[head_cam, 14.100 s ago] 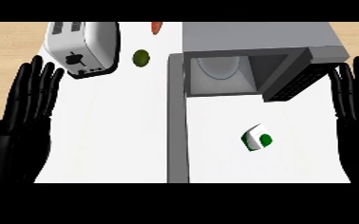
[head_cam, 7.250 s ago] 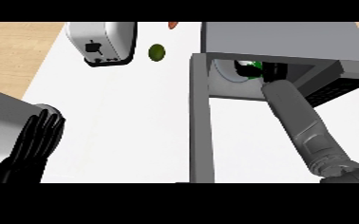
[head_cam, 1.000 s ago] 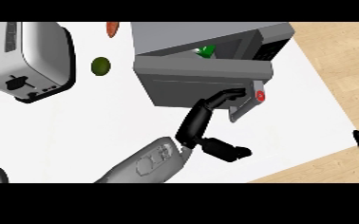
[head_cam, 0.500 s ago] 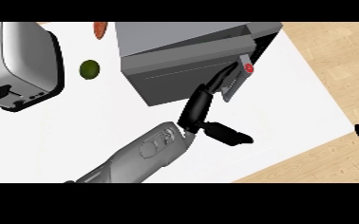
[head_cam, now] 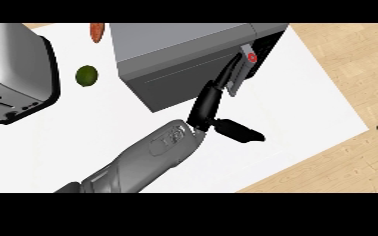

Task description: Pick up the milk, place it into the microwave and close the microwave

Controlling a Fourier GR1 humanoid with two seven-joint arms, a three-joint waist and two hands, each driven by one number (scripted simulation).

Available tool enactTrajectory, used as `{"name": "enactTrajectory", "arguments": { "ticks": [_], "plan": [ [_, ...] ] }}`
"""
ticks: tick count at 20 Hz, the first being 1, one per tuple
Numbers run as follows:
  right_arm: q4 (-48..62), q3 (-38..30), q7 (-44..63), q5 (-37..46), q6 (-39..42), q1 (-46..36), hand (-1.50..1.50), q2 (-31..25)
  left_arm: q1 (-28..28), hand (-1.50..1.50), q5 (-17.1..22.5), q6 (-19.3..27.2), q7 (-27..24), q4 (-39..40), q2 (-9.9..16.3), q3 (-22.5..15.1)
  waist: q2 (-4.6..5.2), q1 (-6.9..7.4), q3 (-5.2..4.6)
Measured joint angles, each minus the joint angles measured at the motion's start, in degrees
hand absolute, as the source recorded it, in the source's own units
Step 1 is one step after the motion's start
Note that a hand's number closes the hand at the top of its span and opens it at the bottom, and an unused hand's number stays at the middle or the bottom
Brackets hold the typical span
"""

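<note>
The grey microwave stands at the back of the white counter. Its door is almost flat against the front, with the dark control panel at the right by the red button. The milk is hidden inside. My left hand comes in from the lower left on a grey forearm. It is open, with straight fingers pressed against the door's right end and the thumb sticking out to the right. Only a dark sliver of my right hand shows at the right edge.
A silver toaster stands at the left edge. A green round fruit lies between it and the microwave, and a red-orange vegetable lies at the back. The counter's right and front edges meet wooden floor.
The door has swung further shut under my left hand's push, and the gap seen a second ago no longer shows. The hand has followed the door.
</note>
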Motion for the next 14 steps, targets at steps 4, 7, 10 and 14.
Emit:
{"name": "enactTrajectory", "arguments": {
  "ticks": [4,7,10,14],
  "plan": [
    [0.2,-0.4,0.9,-1.2,0.1,-0.9,-1.50,-0.9,-0.6,-1.50,1.6,0.5,-1.3,0.7,0.0,-0.8,0.07,-0.62,0.02],
    [0.4,-1.0,1.5,-2.0,-0.1,-1.5,-1.50,-1.6,-0.9,-1.50,2.8,0.9,-2.4,1.2,0.0,-1.3,0.07,-1.04,0.01],
    [0.7,-1.6,2.0,-3.0,-0.2,-2.0,-1.50,-2.2,-1.1,-1.50,4.0,1.0,-3.5,1.7,0.0,-1.8,0.13,-1.40,0.03],
    [0.8,-2.1,2.8,-4.2,-0.3,-2.8,-1.50,-3.0,-1.5,-1.50,5.4,1.3,-4.8,2.4,-0.1,-2.5,0.15,-1.76,0.03]
  ]
}}
